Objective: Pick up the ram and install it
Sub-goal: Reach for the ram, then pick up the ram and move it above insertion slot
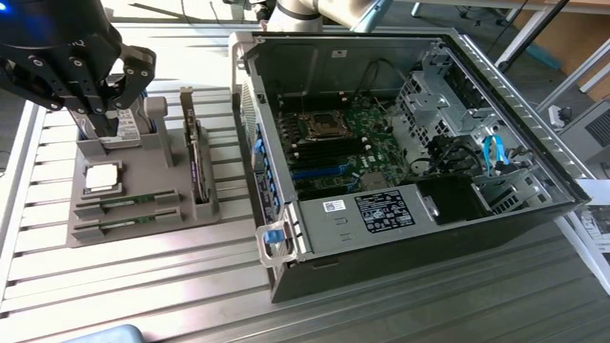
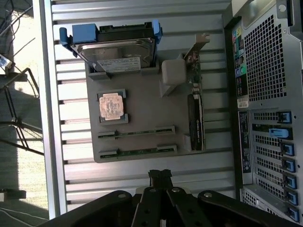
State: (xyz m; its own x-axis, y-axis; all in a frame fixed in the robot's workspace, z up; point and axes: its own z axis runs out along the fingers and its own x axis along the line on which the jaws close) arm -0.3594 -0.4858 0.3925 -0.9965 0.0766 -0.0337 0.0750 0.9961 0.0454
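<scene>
Approach stage, nothing picked yet: gripper (image 1: 113, 118) hangs upper left in the exterior view, fingers pressed together and empty, over the grey holder (image 1: 157, 175). The ram (image 1: 127, 201) lies untouched in its slot, lower left. A pick calls for spread fingers lined up along that thin stick. Case label (image 1: 386, 211) unreadable.

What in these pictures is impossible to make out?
- Exterior view: the tool hides most of the hard drive.
- Wrist view: the computer case is cut off by the edge; its rear wall hides the memory slots.
- Both views: markings on the ram sticks are too small to read.
</scene>
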